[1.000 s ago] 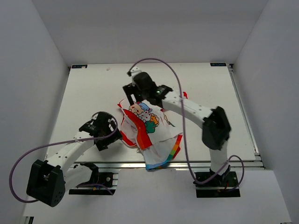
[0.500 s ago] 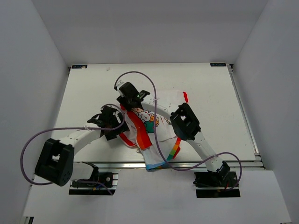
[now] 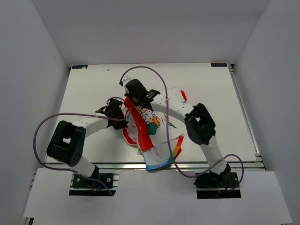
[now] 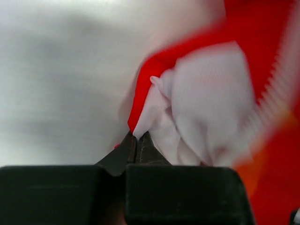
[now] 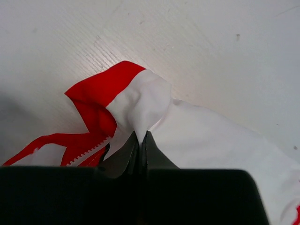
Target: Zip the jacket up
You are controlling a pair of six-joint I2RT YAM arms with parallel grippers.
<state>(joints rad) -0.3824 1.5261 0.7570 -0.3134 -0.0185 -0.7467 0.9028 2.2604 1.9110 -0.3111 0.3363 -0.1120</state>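
My left pincer (image 4: 136, 141) and right pincer (image 5: 140, 138) each pinch a thin fold of the white-and-red fabric jacket (image 3: 161, 136); tugging could slip them.

I brought my left end effector (image 4: 136, 143) up to the jacket's (image 3: 157, 126) left edge, beside my right end effector (image 5: 140, 138).

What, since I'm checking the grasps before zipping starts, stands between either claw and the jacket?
Nothing visible does. The left claw is shut on a red-and-white edge of the jacket, and the right claw is shut on a white fold beside the red lining.
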